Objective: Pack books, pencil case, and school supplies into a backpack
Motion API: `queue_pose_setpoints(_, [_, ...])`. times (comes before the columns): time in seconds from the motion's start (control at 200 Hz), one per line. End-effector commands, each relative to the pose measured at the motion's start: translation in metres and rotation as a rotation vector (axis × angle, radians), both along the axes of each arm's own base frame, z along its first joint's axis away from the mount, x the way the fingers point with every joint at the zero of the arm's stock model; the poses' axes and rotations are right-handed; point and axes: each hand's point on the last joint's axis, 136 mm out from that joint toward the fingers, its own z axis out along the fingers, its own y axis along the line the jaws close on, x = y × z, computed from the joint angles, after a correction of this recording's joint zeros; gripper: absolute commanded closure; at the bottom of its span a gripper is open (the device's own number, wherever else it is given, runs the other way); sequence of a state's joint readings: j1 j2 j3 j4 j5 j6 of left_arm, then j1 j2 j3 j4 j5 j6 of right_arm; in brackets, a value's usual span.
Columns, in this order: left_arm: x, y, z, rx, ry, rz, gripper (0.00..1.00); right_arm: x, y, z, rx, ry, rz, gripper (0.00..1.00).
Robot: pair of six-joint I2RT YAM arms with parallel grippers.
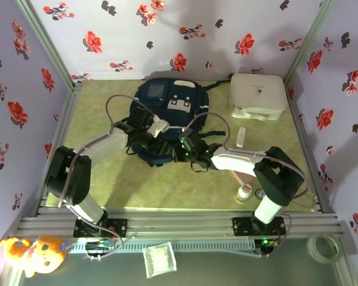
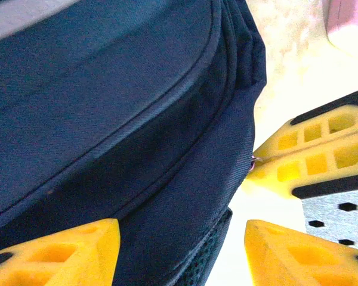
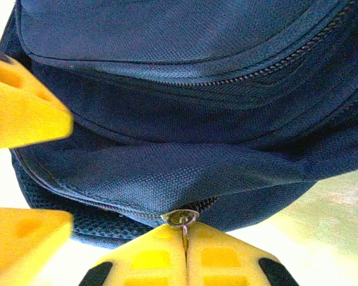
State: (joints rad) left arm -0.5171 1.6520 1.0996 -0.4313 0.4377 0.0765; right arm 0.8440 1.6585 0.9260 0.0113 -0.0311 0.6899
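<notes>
With right gripper, pinches zipper pull at backpack's near edge; holds left gripper spread apart alongside.

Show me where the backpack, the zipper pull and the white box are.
backpack (image 1: 167,101): top external view, front panel.
zipper pull (image 3: 180,217): right wrist view, metal ring.
white box (image 1: 258,92): top external view, lid.

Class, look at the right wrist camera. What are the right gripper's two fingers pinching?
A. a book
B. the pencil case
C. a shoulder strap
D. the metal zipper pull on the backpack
D: the right gripper has its fingers pressed together on the small metal zipper pull, at the end of a zipper line of the backpack.
</notes>
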Motion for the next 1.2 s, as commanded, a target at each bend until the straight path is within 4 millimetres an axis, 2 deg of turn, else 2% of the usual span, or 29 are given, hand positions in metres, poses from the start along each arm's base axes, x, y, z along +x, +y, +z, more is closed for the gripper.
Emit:
queue_pose_setpoints(0.0, [-0.002,-0.013,0.004,-0.042,0.007,-0.079,0.47,0.006,-0.002,0.012,0.038,-0.021,-0.028,1.0])
queue_pose_setpoints(0.215, [0.002,-0.015,-0.003,-0.033,0.018,-0.086,0.59,0.006,-0.003,0.011,0.035,-0.018,-0.033,1.0])
queue_pose_setpoints(0.51, [0.005,-0.017,0.0,-0.037,0.017,-0.085,0.73,0.007,-0.006,0.01,0.03,-0.015,-0.043,1.0])
queue_pose_setpoints(0.645, [0.002,-0.015,0.001,-0.029,0.017,-0.099,0.84,0.007,-0.012,0.007,0.011,-0.013,-0.061,1.0])
queue_pose_setpoints(0.81, [0.005,-0.017,0.015,-0.043,-0.012,-0.112,1.0,0.01,-0.028,0.006,-0.035,-0.003,-0.1,1.0])
queue_pose_setpoints(0.985, [0.001,-0.015,0.017,-0.04,-0.015,-0.122,1.0,0.012,-0.055,0.004,-0.119,0.0,-0.13,1.0])
queue_pose_setpoints(1.195, [-0.003,-0.012,0.038,-0.05,-0.051,-0.128,1.0,0.018,-0.082,0.008,-0.231,0.017,-0.03,0.98])
